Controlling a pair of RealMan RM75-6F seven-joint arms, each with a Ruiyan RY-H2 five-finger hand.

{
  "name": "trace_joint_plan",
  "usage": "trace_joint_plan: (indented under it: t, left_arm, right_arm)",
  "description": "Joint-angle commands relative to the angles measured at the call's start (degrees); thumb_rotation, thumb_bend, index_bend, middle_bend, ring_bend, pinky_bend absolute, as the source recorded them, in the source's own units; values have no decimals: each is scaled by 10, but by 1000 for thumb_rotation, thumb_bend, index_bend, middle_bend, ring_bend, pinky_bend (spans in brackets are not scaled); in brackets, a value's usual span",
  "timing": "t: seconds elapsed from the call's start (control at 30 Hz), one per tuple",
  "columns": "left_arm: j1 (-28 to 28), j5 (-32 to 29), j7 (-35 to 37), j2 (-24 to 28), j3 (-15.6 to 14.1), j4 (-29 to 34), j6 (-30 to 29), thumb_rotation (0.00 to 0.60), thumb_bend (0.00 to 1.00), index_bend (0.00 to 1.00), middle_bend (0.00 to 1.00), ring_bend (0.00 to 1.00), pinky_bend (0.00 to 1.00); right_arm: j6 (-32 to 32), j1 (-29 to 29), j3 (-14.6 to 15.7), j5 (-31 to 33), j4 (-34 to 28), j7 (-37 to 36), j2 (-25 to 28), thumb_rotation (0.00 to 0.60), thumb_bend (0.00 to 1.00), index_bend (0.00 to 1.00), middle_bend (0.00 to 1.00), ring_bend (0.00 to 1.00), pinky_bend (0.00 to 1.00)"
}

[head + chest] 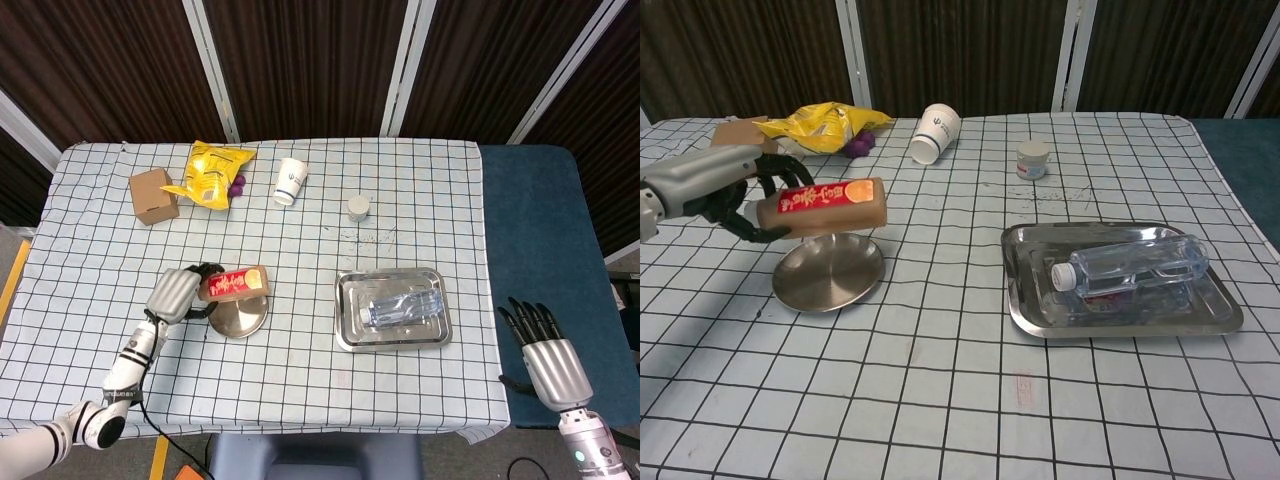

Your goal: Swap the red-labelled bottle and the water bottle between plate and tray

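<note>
Gripping the red-labelled bottle (830,205) sideways, left hand (722,190) holds it just above the plate (830,275); right hand (545,360) empty, fingers spread.

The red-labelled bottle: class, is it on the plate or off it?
Off. The left hand grips the red-labelled bottle clear above the bare plate.
</note>
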State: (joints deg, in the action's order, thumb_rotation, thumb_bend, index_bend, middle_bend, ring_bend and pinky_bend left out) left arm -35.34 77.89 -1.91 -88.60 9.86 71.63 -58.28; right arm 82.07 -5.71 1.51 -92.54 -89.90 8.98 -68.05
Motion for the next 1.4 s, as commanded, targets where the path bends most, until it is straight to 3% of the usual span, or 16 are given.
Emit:
trace_joint_plan:
  t: [0.03,0.2,0.33,0.43,0.57,0.67,0.7,0.73,0.8,1.07,1.23,1.4]
  left_arm:
    - [-38,5,61,-15,31,-65,20,600,416,643,758,739,726]
    - [-106,4,147,-71,55,-194,76,600,413,623,736,726,700]
    - [-154,9,204,-122,50,-298,132,600,407,586,674,670,608]
    - [-172,26,235,-162,33,-366,140,600,400,512,580,567,454]
    - [-179,51,278,-200,8,-426,124,600,399,426,486,444,372]
    - [-181,62,306,-211,-4,-441,113,600,392,248,289,267,314]
    - [-181,66,315,-214,-9,-444,109,600,382,145,193,180,286]
    - [-181,68,321,-214,-11,-444,108,600,372,52,95,91,252]
    - [-182,69,329,-213,-15,-439,107,600,360,0,16,16,209]
    - [-172,63,303,-191,-18,-396,91,600,346,0,0,0,164]
    - [-106,94,243,-101,-47,-253,-31,600,342,0,0,0,149]
    - [-7,102,124,-6,-92,-124,-127,600,343,0,0,0,122]
  right_arm:
    - [-2,-1,-2,4,0,0,0,600,41,0,0,0,0]
    - [-17,-6,-9,23,4,10,-6,600,41,0,0,0,0]
    - [-30,-11,-13,35,6,14,-10,600,41,0,0,0,0]
    - [-39,-14,-16,45,10,12,-10,600,41,0,0,0,0]
    - [-49,-18,-17,53,15,16,-14,600,41,0,0,0,0]
    - [-55,-21,-13,50,15,19,-16,600,41,0,0,0,0]
    - [-56,-22,-12,47,14,19,-17,600,41,0,0,0,0]
    - [-57,-22,-10,45,13,18,-17,600,41,0,0,0,0]
    - [-58,-23,-7,41,12,16,-17,600,41,0,0,0,0]
    - [-57,-26,4,18,8,0,-15,600,41,0,0,0,0]
    - [-85,-60,-5,1,5,-27,-28,600,41,0,0,0,0]
    - [-124,-114,-53,17,-11,45,-63,600,41,0,0,0,0]
